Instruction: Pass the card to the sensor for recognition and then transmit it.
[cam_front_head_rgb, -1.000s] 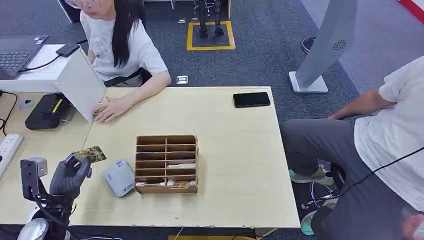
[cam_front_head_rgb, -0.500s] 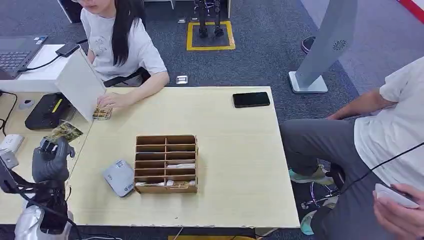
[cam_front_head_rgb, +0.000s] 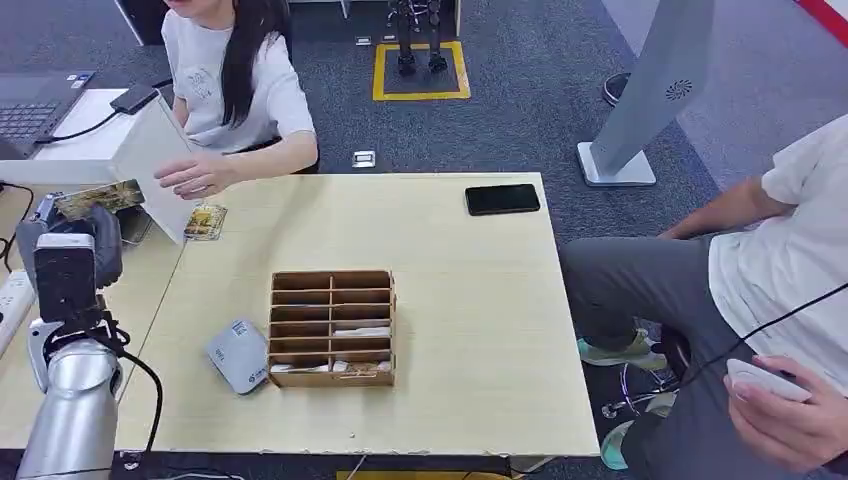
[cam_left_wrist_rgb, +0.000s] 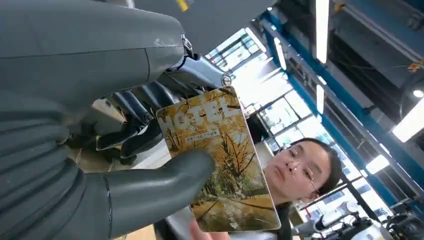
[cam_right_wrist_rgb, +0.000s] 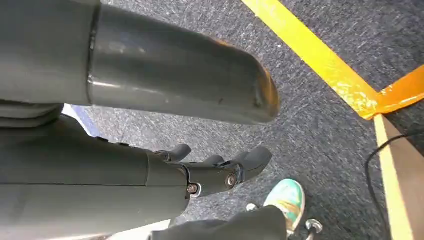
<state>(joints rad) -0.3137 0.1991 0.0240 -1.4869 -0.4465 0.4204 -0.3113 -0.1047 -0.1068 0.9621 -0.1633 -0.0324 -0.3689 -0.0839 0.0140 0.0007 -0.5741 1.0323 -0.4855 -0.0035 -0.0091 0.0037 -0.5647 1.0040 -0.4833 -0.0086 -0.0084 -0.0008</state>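
My left hand (cam_front_head_rgb: 66, 243) is raised at the table's left side and pinches a yellow hotel card (cam_front_head_rgb: 99, 198) by one end. Up close, the thumb (cam_left_wrist_rgb: 150, 187) presses the card (cam_left_wrist_rgb: 220, 160) against the dark fingers (cam_left_wrist_rgb: 131, 131), and a person sits beyond it. The grey-white sensor (cam_front_head_rgb: 238, 355) lies on the table to the left of a wooden organizer (cam_front_head_rgb: 333, 327), well below and right of the card. My right hand (cam_right_wrist_rgb: 215, 171) hangs over the carpet, fingers apart and holding nothing.
The person's hand (cam_front_head_rgb: 195, 178) hovers by a tilted white panel (cam_front_head_rgb: 158, 158), above a second card (cam_front_head_rgb: 205, 222) lying on the table. A black phone (cam_front_head_rgb: 502, 199) lies at the far right edge. Another person (cam_front_head_rgb: 790, 270) sits to the right.
My left arm has lifted the card from beside the sensor up and to the far left. The seated person's hand has risen off the table, leaving a second card there.
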